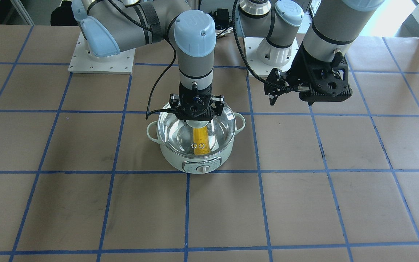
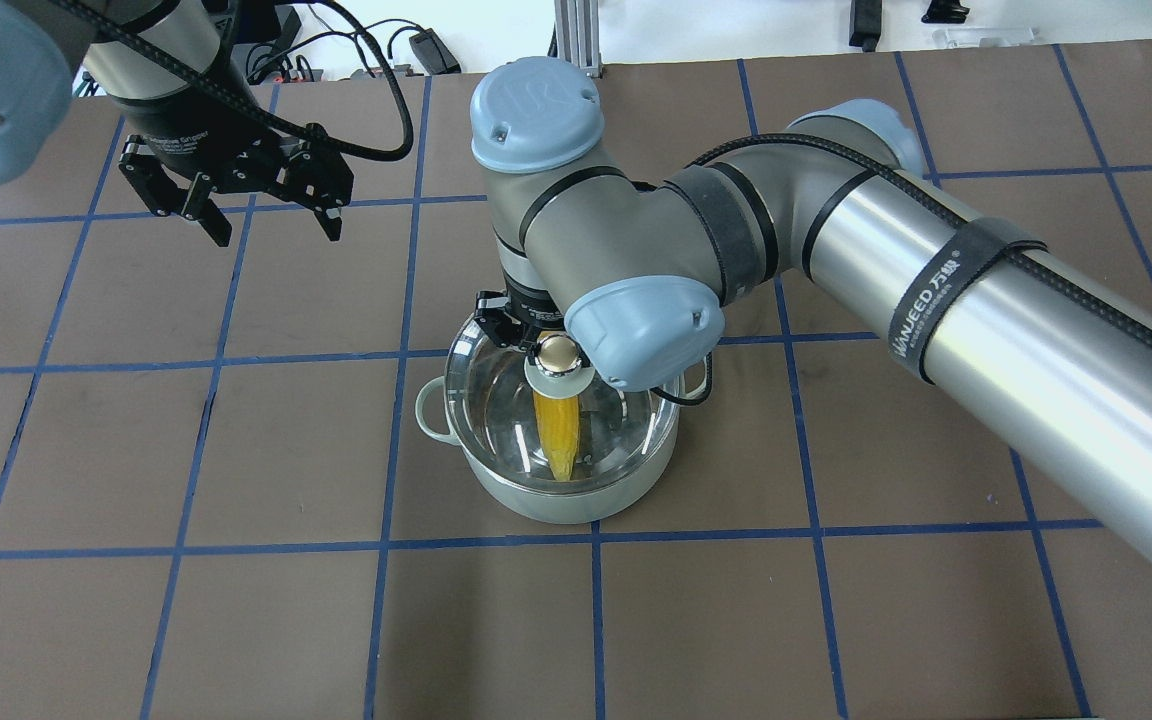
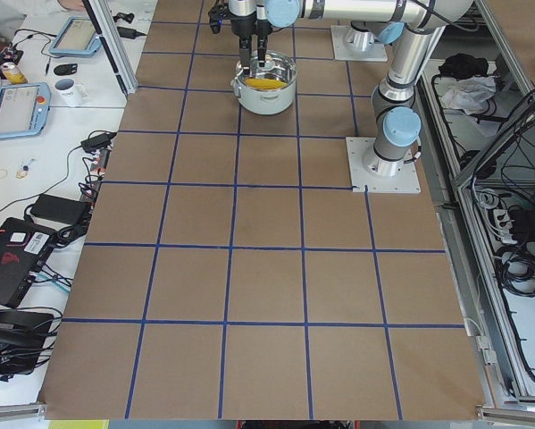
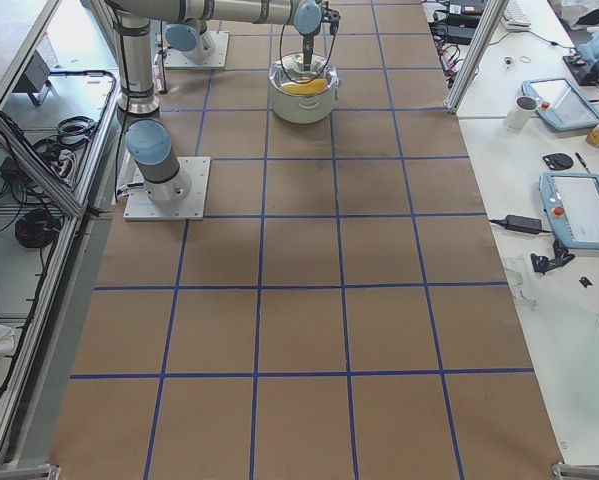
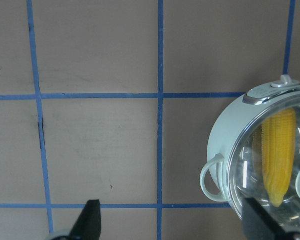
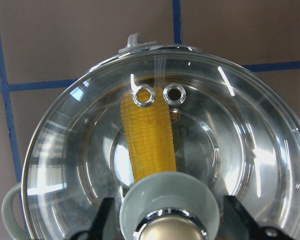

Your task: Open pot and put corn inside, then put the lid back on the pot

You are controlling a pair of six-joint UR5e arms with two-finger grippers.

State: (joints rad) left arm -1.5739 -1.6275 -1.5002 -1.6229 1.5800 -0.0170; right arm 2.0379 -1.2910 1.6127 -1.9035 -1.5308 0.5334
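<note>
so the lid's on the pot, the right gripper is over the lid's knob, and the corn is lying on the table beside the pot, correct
Not quite. The corn is not on the table; it lies inside the pot, under the glass lid, as the right wrist view shows. The rest holds: the lid is on the pot and the right gripper is over its knob.

Pot on counter, corn inside, lid on top.
Pot stands on the counter, control panel facing away from the robot. Corn lies inside under the lid, tip toward the robot. Right tool is directly over the lid, straddling its knob. Left tool hangs off to the robot's left, well apart.
</note>
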